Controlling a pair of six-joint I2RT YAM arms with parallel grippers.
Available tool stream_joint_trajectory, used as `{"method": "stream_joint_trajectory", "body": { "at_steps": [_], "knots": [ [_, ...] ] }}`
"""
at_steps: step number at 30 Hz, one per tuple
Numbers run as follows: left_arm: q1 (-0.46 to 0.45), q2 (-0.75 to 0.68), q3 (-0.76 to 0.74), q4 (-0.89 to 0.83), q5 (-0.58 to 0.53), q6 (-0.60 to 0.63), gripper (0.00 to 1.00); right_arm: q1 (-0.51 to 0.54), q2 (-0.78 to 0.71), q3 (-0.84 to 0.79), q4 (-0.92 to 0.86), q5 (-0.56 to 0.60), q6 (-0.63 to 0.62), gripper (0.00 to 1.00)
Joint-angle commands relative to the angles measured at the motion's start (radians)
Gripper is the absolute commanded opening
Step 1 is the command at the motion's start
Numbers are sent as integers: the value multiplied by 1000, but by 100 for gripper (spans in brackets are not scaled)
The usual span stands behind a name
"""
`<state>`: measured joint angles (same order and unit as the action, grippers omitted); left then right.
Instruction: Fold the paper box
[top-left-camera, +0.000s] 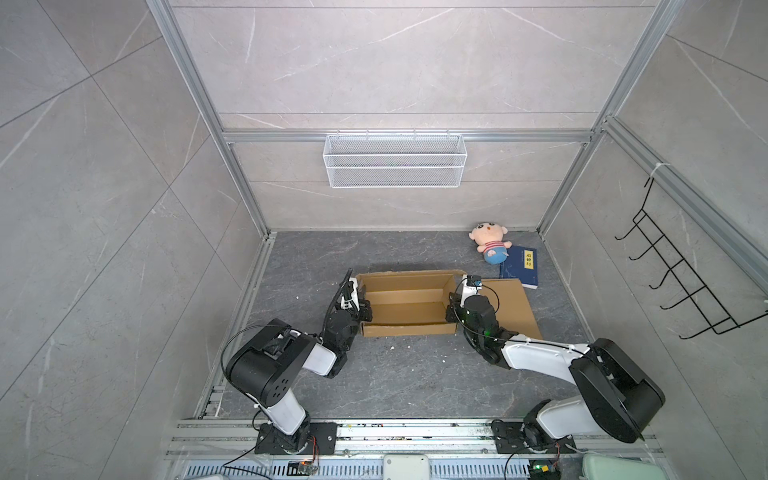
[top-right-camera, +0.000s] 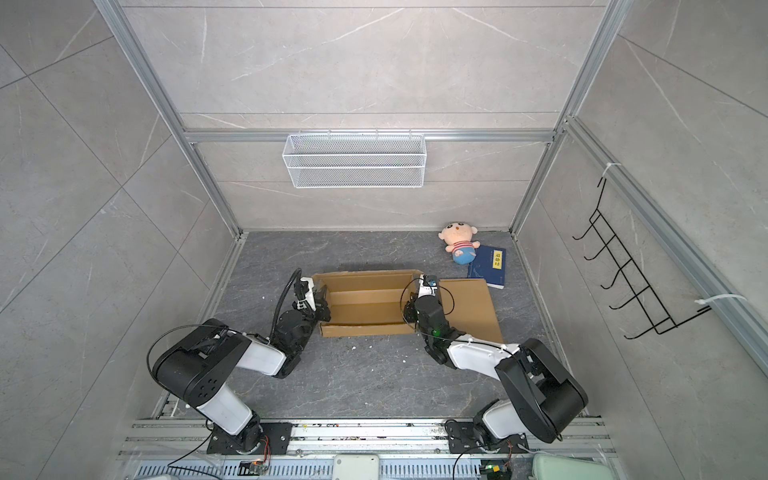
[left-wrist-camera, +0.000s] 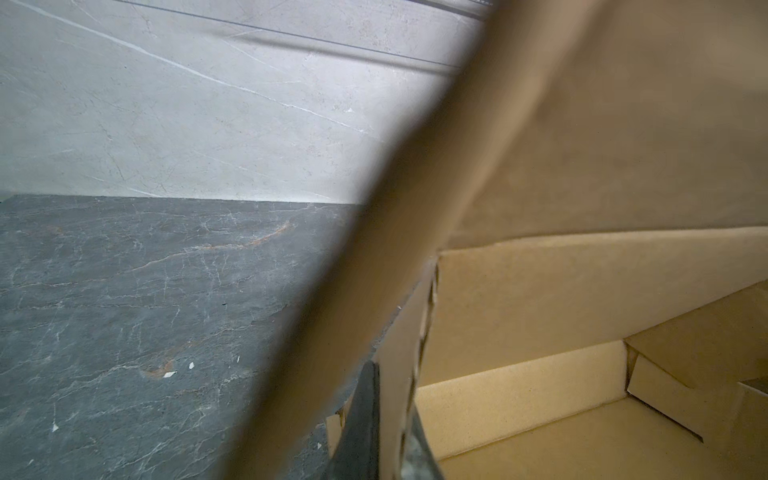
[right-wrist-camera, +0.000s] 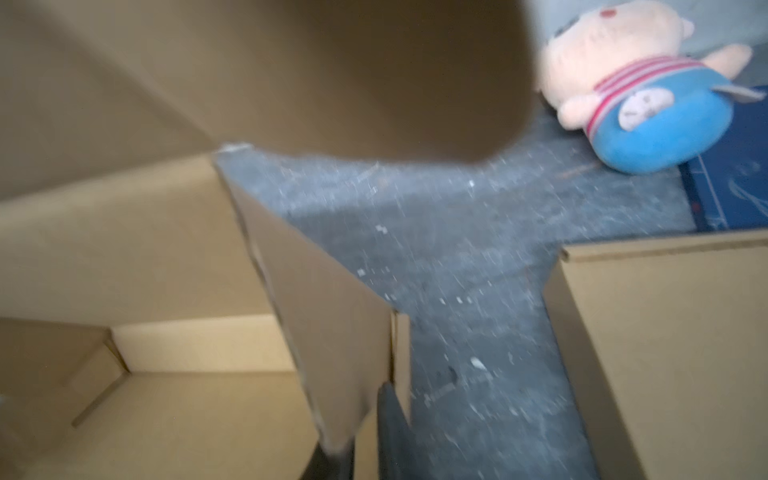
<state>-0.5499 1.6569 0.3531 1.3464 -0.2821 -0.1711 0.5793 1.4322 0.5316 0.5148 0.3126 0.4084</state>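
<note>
Pale grey marble-look wall panels on three sides, held in an aluminium frame. A white wire mesh basket hangs on the back rail, and a black wire hook rack on the right wall. Dark veined stone floor, white specks scattered across it. The light is soft and even.

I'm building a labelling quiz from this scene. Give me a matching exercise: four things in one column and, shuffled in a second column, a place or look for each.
1. cardboard box
2. plush doll
3. book
4. wire basket

A. hung on the back wall
B. dark blue, flat on the floor
C. brown, open at the top
D. striped shirt, near the back right corner

Pairs: 1-C; 2-D; 3-B; 4-A
</note>
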Motion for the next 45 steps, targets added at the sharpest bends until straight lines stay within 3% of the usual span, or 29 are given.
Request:
{"method": "stream_joint_trajectory", "body": {
  "at_steps": [1,11,18,23,31,37,45],
  "knots": [
    [0,-1,-30,-101,9,27,0,-22,-38,22,-229,-42,-37,22],
    [0,0,-39,-95,25,50,0,-68,-180,60,-400,-209,-92,44],
    [-1,-21,-50,-92,26,64,0,-72,-473,83,-669,-302,-203,49],
    [-2,-43,-53,-107,34,87,0,-70,-577,231,-892,-362,-342,50],
    [-1,-29,-60,-96,44,95,0,-33,-274,730,-1151,-415,-616,63],
    [-2,-18,-57,-87,46,87,0,24,20,1046,-1317,-423,-813,65],
    [-2,-8,-50,-88,51,93,0,96,278,1294,-1441,-394,-953,65]
  ]
}}
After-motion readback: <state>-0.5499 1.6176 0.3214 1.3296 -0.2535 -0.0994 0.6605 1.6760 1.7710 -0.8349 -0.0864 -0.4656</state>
